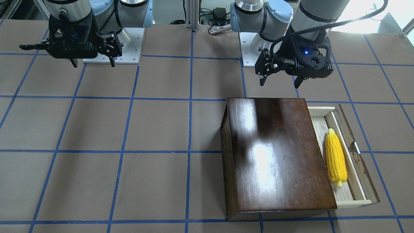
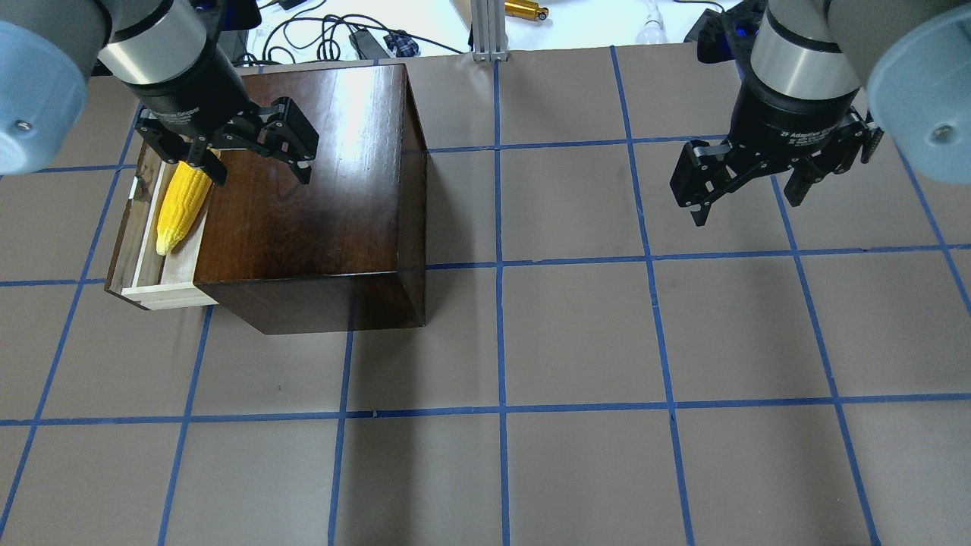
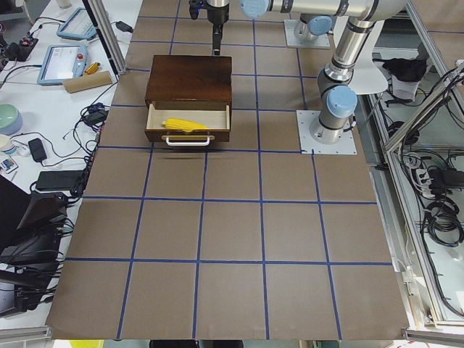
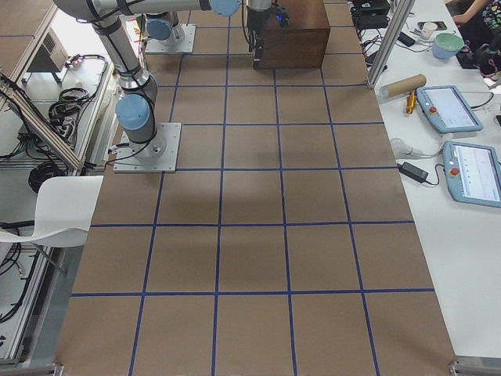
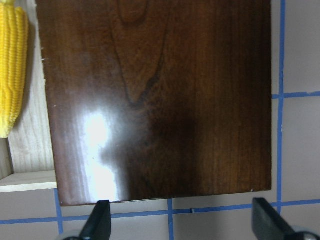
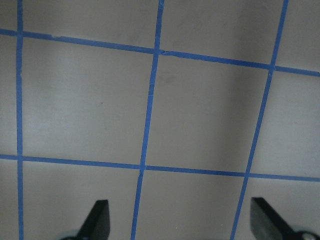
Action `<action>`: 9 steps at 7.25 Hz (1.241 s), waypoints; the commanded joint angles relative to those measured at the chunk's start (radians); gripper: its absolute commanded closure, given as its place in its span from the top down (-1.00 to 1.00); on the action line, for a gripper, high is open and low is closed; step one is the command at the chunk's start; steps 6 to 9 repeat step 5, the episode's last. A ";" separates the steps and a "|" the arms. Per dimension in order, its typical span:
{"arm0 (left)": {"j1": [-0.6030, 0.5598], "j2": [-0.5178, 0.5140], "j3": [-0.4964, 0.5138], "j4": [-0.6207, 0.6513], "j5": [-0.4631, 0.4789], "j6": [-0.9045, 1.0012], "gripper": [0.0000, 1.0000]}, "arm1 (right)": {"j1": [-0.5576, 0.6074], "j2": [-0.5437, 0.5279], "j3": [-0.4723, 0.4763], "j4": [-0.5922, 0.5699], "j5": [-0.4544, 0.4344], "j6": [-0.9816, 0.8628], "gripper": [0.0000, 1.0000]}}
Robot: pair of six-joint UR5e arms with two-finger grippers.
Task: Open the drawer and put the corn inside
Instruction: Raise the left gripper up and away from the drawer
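Note:
The dark-brown wooden box [image 1: 278, 155] stands on the table with its pale drawer [image 1: 351, 194] pulled partly out. The yellow corn [image 1: 335, 157] lies lengthwise inside the drawer; it also shows in the overhead view [image 2: 182, 206] and at the left edge of the left wrist view [image 5: 12, 65]. My left gripper [image 2: 258, 168] is open and empty, raised above the box's near edge beside the drawer [image 2: 167, 284]. My right gripper [image 2: 747, 199] is open and empty, high over bare table, far from the box [image 2: 311, 205].
The table is brown with a blue tape grid [image 2: 501, 409]. Cables and a metal post [image 2: 485, 30] sit past the far edge. In the left side view, tablets and clutter [image 3: 65, 61] lie on a side bench.

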 commanded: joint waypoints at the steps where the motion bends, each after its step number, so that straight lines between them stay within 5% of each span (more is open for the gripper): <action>1: -0.007 0.003 0.002 0.000 -0.001 -0.005 1.00 | 0.000 0.000 0.000 0.000 -0.002 0.000 1.00; 9: -0.005 0.022 -0.012 0.000 0.001 0.005 1.00 | 0.000 0.000 0.000 0.000 -0.002 0.000 1.00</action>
